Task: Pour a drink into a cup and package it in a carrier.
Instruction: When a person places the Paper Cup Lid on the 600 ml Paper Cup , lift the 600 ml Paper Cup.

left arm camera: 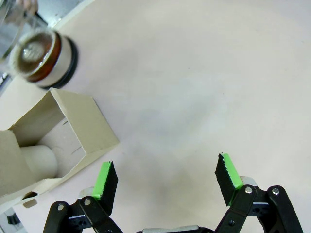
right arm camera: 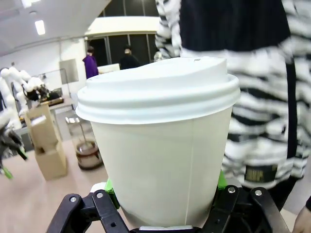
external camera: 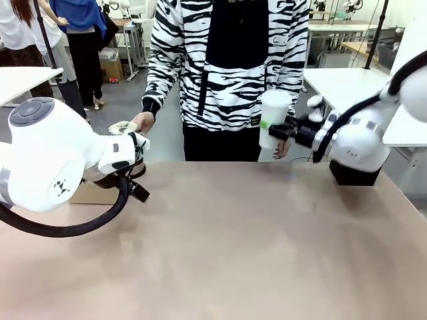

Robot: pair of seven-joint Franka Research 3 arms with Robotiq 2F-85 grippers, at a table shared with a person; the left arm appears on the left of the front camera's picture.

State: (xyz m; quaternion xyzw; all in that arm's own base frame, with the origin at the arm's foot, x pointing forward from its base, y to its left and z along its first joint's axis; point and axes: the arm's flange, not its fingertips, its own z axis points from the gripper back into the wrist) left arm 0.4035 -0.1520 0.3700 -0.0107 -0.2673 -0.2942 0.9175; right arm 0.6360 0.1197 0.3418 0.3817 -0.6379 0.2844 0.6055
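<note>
My right gripper [external camera: 275,129] is shut on the cup [external camera: 274,117], a tall white paper cup with a domed lid, and holds it upright in the air over the far table edge. In the right wrist view the cup [right arm camera: 160,145] sits between the green pads [right arm camera: 111,187]. My left gripper [left arm camera: 166,164] hangs open over bare table with nothing between its fingers. To its left lies the brown cardboard carrier [left arm camera: 82,126], with a white cylinder [left arm camera: 41,160] inside it. Beyond the carrier stands a glass pitcher [left arm camera: 29,43] holding the dark brown drink [left arm camera: 52,58].
A person in a black-and-white striped top [external camera: 227,60] stands at the far edge. One hand [external camera: 142,122] is by the pitcher, the other [external camera: 283,148] is just below the held cup. My left arm [external camera: 60,157] covers most of the carrier [external camera: 93,195].
</note>
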